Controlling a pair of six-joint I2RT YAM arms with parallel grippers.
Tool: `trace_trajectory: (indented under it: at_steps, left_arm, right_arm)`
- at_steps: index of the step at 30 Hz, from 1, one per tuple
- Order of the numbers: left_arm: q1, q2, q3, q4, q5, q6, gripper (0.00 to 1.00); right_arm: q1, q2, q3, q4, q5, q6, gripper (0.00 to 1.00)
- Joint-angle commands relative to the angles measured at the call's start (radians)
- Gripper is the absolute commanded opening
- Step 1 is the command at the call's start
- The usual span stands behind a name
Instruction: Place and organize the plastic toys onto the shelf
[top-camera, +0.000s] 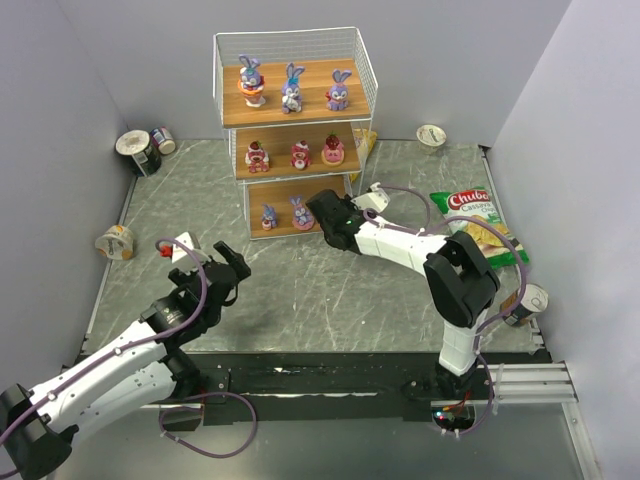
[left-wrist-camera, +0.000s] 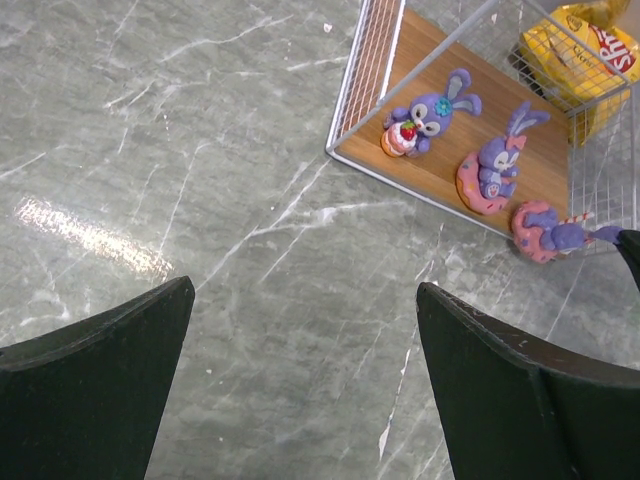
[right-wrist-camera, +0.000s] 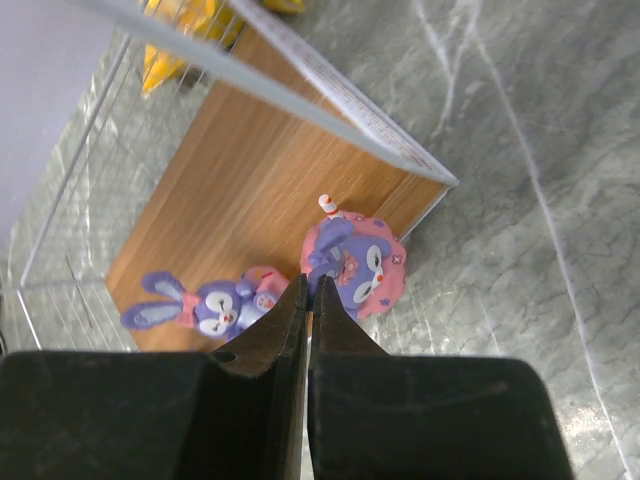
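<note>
Your right hand (top-camera: 320, 207) is clenched shut on the ear of a pink-based bunny (right-wrist-camera: 352, 265) at the front corner of the shelf's (top-camera: 290, 119) bottom board. Eight other toys (top-camera: 291, 88) sit across its three boards — three, three, two. Your left hand (top-camera: 228, 268) hangs spread wide above the tabletop (top-camera: 300, 290).

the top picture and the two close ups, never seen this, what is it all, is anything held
Two robot arms are bolted at the near edge of the table. The top picture looks down from above and behind them; each close-up comes from a camera on one wrist. The left gripper is wide open and empty. The right gripper is shut, holding the ear of a pink-based toy at the bottom front of the shelf. Eight other toys stand on its boards. Cups and a chip bag lie around.
</note>
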Motion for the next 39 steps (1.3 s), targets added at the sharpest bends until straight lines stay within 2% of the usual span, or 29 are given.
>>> trace_trajectory:
  at_steps: [1, 9, 21, 26, 34, 39]
  left_arm:
    - [0.014, -0.009, -0.015, 0.041, 0.031, 0.035, 0.99]
    - [0.033, -0.023, -0.027, 0.048, 0.040, 0.040, 0.99]
    - [0.051, -0.005, -0.032, 0.067, 0.054, 0.052, 0.99]
    - [0.059, 0.004, -0.032, 0.071, 0.062, 0.055, 0.99]
    - [0.067, -0.005, -0.037, 0.068, 0.066, 0.053, 0.99]
    - [0.068, -0.008, -0.037, 0.064, 0.068, 0.055, 0.99]
  right_arm:
    - [-0.002, 0.019, 0.073, -0.080, 0.105, 0.132, 0.00]
    - [0.007, 0.105, 0.191, -0.172, 0.160, 0.177, 0.00]
    - [0.010, 0.182, 0.270, -0.270, 0.182, 0.304, 0.01]
    - [0.012, 0.186, 0.267, -0.250, 0.188, 0.295, 0.10]
    - [0.010, 0.194, 0.256, -0.181, 0.194, 0.264, 0.18]
    - [0.012, 0.189, 0.262, -0.174, 0.197, 0.266, 0.29]
